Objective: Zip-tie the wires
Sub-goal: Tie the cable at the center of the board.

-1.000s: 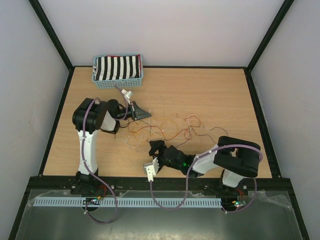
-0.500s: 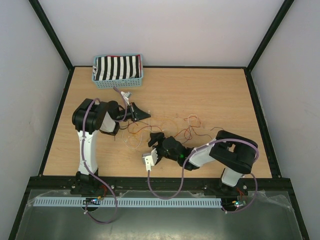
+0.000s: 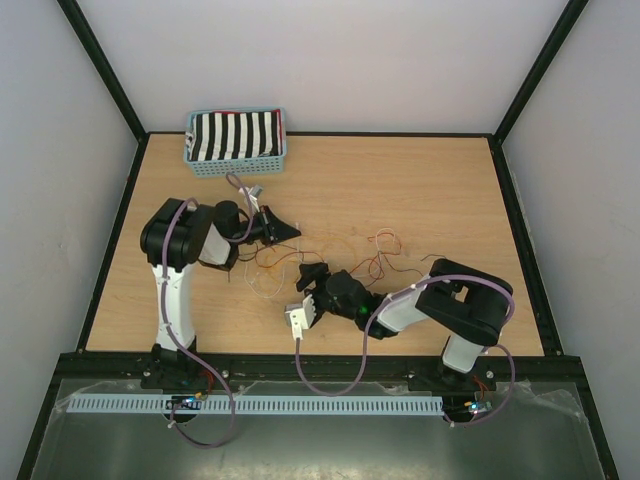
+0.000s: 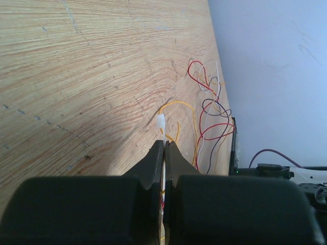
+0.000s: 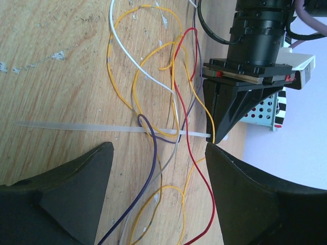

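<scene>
A wooden table (image 3: 430, 190) is seen from above, enclosed by pale walls and a black frame. The wires (image 3: 345, 262), thin strands in orange, red, black, purple and white, are spread in a loose tangle near the middle of the table, between the two arms. The left gripper (image 3: 293, 230) is reached out low over the left edge of the tangle, and its fingers are seen pressed tightly together on a zip tie (image 5: 76, 126). In the left wrist view the small white head of the tie is seen just past the fingertips, with red and orange loops beyond it. In the right wrist view the translucent strip of the tie is laid flat across the wood from the left gripper's tip, and several wires are crossed over it, so that part of the strip is hidden under them. The right gripper (image 3: 310, 272) is held close on the near side of the tangle with its jaws spread wide and nothing between them; the tie and the wires are seen lying just beyond the gap. A pale blue plastic basket (image 3: 235, 168) is set at the far left corner, well apart from the wires, and a black-and-white striped cloth (image 3: 235, 135) is folded inside it. Lilac cables (image 3: 330, 385) are looped from the arm bases at the near edge.
</scene>
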{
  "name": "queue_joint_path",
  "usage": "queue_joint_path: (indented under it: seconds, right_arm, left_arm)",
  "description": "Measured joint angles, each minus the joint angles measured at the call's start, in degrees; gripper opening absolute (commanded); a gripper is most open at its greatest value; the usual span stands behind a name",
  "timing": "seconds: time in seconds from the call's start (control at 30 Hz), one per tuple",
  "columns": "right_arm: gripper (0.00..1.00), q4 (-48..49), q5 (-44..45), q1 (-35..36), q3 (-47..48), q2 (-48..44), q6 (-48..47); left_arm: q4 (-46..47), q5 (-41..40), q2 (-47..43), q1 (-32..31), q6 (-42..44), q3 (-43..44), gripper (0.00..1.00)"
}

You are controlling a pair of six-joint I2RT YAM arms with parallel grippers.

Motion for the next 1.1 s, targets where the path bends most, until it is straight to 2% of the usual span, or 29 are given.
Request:
queue_joint_path:
  seconds: [0.33, 0.93, 1.1]
  right_arm:
    - [0.87, 1.03, -0.33, -0.76, -0.09, 0.39, -0.07]
    - [0.91, 4.61, -0.26, -0.96, -0.74, 1.49, -0.39]
    - [0.93, 5.86, 0.31, -0.46, -1.14, 1.92, -1.55]
  left_arm:
    - [-11.17, 0.63, -5.51, -0.94, 1.79, 0.85, 0.0]
    - [-26.05, 2.03, -5.88, -2.36, 2.12, 4.5, 0.0]
    - [-27.71, 2.05, -5.9, -2.4, 1.6, 5.05, 0.0]
